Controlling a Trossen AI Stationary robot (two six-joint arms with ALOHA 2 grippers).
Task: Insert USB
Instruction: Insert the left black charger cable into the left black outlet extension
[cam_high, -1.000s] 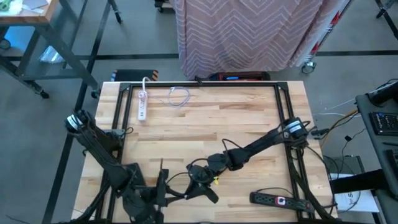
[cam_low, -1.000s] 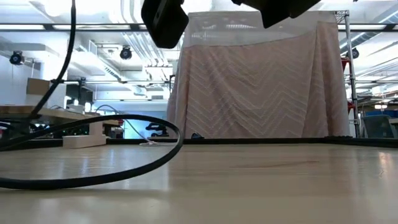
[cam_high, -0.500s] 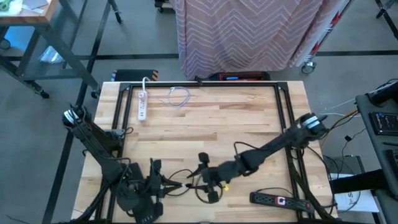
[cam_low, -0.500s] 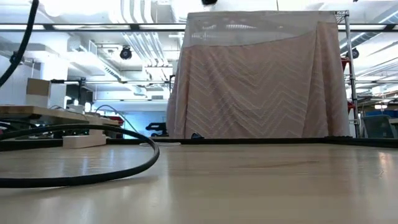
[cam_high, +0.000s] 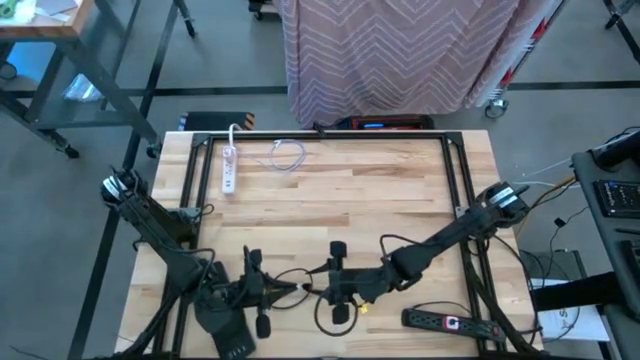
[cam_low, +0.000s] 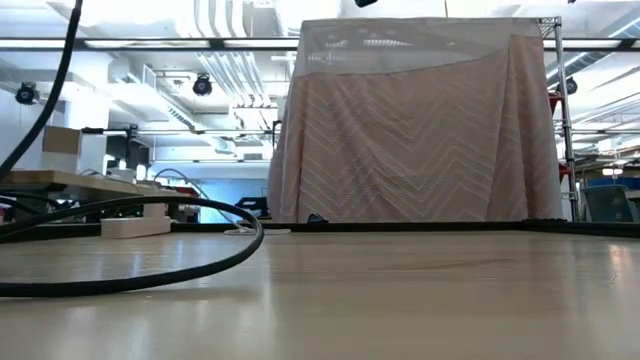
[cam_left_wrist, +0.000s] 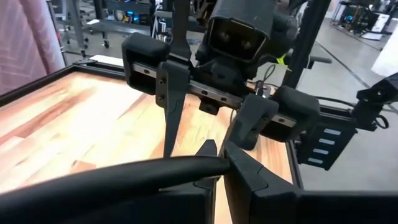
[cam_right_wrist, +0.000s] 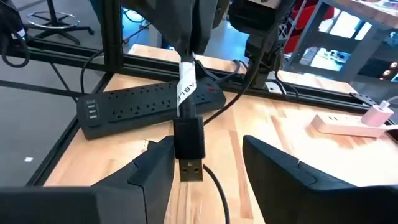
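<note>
1. Plug first: the USB plug (cam_right_wrist: 188, 155) hangs between the right end effector's (cam_right_wrist: 208, 163) spread fingers, apparently untouched; rigid and light, best pinched on its black housing.
2. Its cable (cam_high: 330, 310), limp, loops beside it; the left end effector (cam_left_wrist: 219, 163) looks nearly closed, pinching it.
3. Black power strip (cam_right_wrist: 149, 106) lies just beyond the plug.
4. White strip (cam_high: 228, 169) sits far across the table (cam_high: 400, 190).

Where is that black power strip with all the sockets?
In the high view, the black power strip lies at the table's near left corner, mostly under the left arm.
</note>
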